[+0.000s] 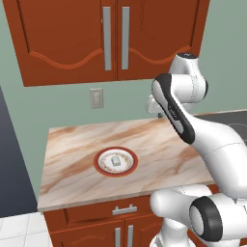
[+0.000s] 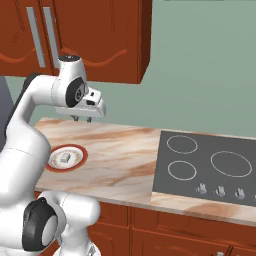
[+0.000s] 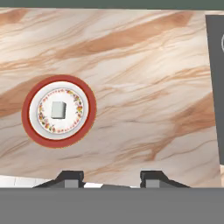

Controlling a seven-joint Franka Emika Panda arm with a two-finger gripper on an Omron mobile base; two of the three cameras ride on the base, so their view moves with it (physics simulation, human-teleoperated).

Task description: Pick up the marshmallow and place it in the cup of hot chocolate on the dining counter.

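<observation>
1. Dark fingertips [image 3: 70, 177] at the near edge of the hand view, set apart with a bare gap between them.
2. Gripper [image 3: 111, 179] spread, pinching nothing and touching nothing; hanging well above the marbled counter [image 3: 144, 87], toward its near side.
3. Marshmallow [image 3: 58, 110] lying flat in the middle of the red-rimmed plate [image 3: 57, 142], well apart from the fingertips; seen also from the left [image 1: 115, 160] and the right [image 2: 64, 158].
4. Plate resting on the counter, nearer its front edge than the wall.
5. Black cooktop [image 2: 205, 165] set into the counter to the right, well apart from the plate.
</observation>
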